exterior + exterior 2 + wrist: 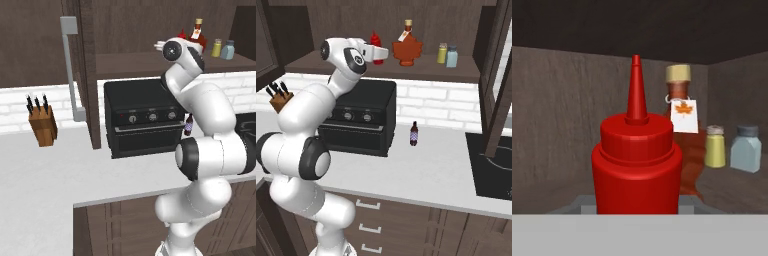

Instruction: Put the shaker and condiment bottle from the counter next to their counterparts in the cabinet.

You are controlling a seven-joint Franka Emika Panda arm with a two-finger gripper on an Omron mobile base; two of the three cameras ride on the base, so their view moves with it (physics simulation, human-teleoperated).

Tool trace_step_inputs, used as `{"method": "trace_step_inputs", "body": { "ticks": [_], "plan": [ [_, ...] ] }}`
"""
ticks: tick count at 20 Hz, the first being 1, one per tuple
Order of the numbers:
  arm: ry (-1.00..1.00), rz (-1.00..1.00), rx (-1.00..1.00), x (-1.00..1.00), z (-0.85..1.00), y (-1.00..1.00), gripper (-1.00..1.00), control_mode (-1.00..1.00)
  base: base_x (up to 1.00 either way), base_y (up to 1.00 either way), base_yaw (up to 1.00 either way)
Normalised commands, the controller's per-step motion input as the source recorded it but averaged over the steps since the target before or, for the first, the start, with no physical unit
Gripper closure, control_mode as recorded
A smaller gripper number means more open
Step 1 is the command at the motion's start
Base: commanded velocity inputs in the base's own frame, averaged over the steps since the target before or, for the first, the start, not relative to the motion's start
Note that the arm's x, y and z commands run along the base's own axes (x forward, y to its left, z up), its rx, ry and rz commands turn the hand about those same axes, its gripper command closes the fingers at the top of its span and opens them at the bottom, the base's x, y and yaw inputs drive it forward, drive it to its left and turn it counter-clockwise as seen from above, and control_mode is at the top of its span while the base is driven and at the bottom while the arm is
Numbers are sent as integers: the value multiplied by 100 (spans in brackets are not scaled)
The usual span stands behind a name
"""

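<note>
Squat bottle (pixel 684 145) right behind condiment bottle (pixel 637 165); shelf (pixel 331 61) left open.

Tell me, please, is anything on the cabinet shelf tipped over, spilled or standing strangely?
Nothing stands out. The red condiment bottle is upright in the gripper at the shelf. The squat red-brown bottle, the yellow-green shaker and the blue-grey shaker stand upright. No spill is visible.

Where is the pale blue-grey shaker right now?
The shaker stands on the cabinet shelf at the right end of the row, beside the yellow-green shaker, right of the squat red-brown bottle.
</note>
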Motion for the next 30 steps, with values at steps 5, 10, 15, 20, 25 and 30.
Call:
{"method": "trace_step_inputs", "body": {
  "ticks": [5, 10, 15, 20, 25, 30],
  "plan": [
    [1, 5, 5, 15, 0, -13, 100, -100, 0, 0, 0],
    [0, 5, 4, 14, -6, -11, 100, -100, 0, 0, 0],
    [0, 4, 2, 13, -12, -8, 100, -100, 0, 0, 0],
    [0, 4, 1, 18, -10, -6, 100, -100, 0, 0, 0],
    [0, 3, 0, 29, -7, -1, 100, -100, 0, 0, 0],
    [0, 3, 0, 37, -7, 0, 100, -100, 0, 0, 0]
  ]
}}
